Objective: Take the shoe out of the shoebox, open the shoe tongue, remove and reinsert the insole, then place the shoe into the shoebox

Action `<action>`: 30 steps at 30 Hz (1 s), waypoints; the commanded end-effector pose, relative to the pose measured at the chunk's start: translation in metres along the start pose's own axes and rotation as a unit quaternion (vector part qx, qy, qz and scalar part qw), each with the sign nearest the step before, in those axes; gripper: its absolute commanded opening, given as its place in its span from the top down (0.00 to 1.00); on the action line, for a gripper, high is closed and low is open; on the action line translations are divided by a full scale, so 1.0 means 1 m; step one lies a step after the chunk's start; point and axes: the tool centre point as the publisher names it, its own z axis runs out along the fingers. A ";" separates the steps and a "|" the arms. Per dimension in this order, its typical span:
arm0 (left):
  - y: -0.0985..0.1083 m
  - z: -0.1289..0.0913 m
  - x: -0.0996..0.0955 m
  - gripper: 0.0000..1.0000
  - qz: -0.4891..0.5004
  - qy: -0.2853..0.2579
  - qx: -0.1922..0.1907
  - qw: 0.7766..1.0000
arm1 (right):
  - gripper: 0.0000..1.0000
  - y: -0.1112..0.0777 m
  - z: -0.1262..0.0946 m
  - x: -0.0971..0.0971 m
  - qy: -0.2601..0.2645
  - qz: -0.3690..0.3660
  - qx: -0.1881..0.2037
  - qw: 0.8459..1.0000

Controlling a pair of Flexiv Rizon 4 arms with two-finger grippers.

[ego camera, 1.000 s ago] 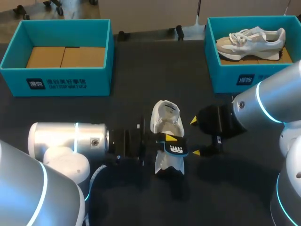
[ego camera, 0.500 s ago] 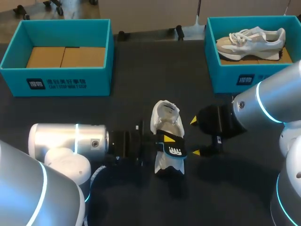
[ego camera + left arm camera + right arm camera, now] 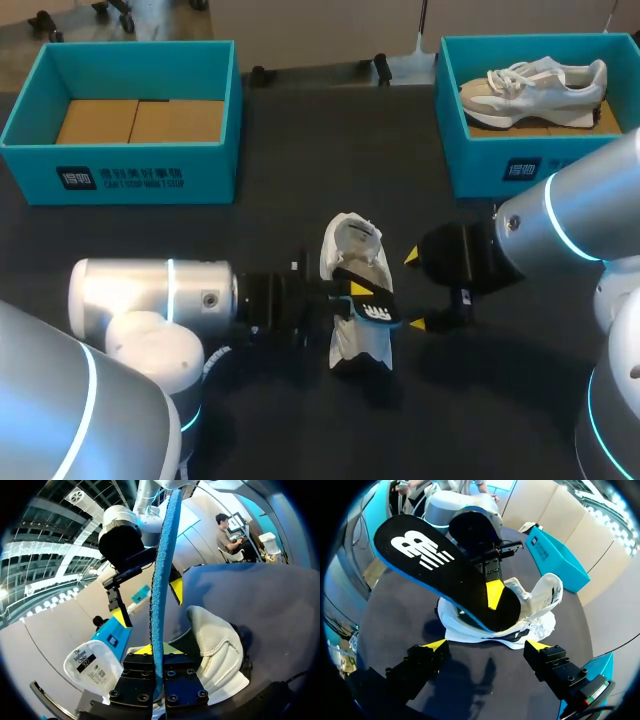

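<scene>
At the upper left of the head view the empty shoebox (image 3: 120,180) showed only its cardboard floor, so the first step, getting the shoe out, looked done. From the lower left the left arm (image 3: 150,300) reached toward the centre, where the left gripper (image 3: 355,295) was clamped on the insole (image 3: 372,315). The left wrist view confirmed this: the blue-edged insole (image 3: 162,580) rose edge-on from between that gripper's fingers, gripped on both faces.

The white shoe (image 3: 352,250) stood on the dark table (image 3: 280,150) at the centre of the frame, its mouth gaping and its tongue apparently pulled open. In the right wrist view the insole (image 3: 435,565) hung mostly clear above the shoe (image 3: 535,600), its lower end at the opening. Whether it was coming out or going back in could not be told. On either reading, seating the insole and boxing the shoe remained.

Just right of the shoe, the right gripper (image 3: 414,290) waited with its jaws wide apart, holding nothing. At the upper right a second shoebox (image 3: 500,165) held another shoe (image 3: 535,85).
</scene>
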 end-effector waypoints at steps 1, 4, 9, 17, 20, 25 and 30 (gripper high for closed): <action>0.001 0.001 0.001 1.00 -0.002 0.003 -0.004 1.000 | 0.00 0.000 0.000 0.001 -0.001 0.000 -0.001 1.000; -0.007 -0.002 0.000 0.94 -0.004 0.000 -0.001 1.000 | 0.00 0.000 0.000 0.001 -0.001 0.000 -0.001 1.000; -0.019 -0.004 -0.005 0.75 -0.004 -0.001 0.009 1.000 | 0.00 0.000 0.000 0.001 -0.001 0.000 -0.001 1.000; -0.038 -0.010 -0.010 0.75 -0.003 0.006 0.015 1.000 | 0.00 0.000 0.000 0.001 -0.001 0.000 -0.001 1.000; -0.043 -0.015 -0.008 0.73 -0.007 0.008 0.014 1.000 | 0.00 0.000 0.000 0.001 -0.001 0.000 -0.001 1.000; -0.046 -0.021 -0.002 0.72 -0.016 0.013 0.011 1.000 | 0.00 0.000 0.000 0.001 -0.001 0.000 -0.001 1.000; -0.045 -0.024 0.004 0.73 -0.025 0.018 0.006 1.000 | 0.00 0.000 0.000 0.001 -0.001 0.000 -0.001 1.000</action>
